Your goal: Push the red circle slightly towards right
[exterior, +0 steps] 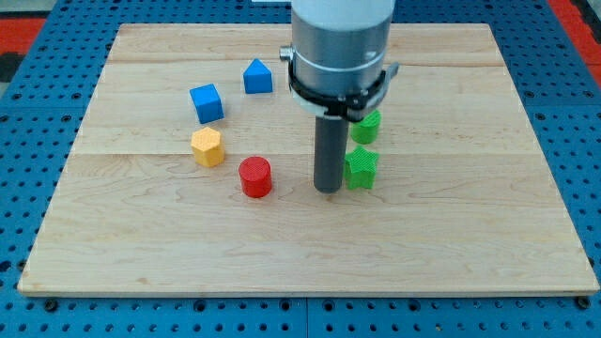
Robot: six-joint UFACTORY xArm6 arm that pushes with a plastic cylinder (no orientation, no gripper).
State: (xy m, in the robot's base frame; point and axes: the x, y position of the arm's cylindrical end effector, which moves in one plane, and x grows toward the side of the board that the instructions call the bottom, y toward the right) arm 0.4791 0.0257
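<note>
No readable text, label, number or sign shows anywhere.

Camera view, sole view: raised position beyond the view's bottom edge of the wooden board [451,272], facing forward and downward across it. Middle distance; whole board in frame, blue pegboard [582,113] at margins. Arm body [340,47] cropped at top; my tip [327,191] near frame centre.

Grey cylindrical arm body, black ring clamp, straight dark rod ending in my tip [327,191]
</note>
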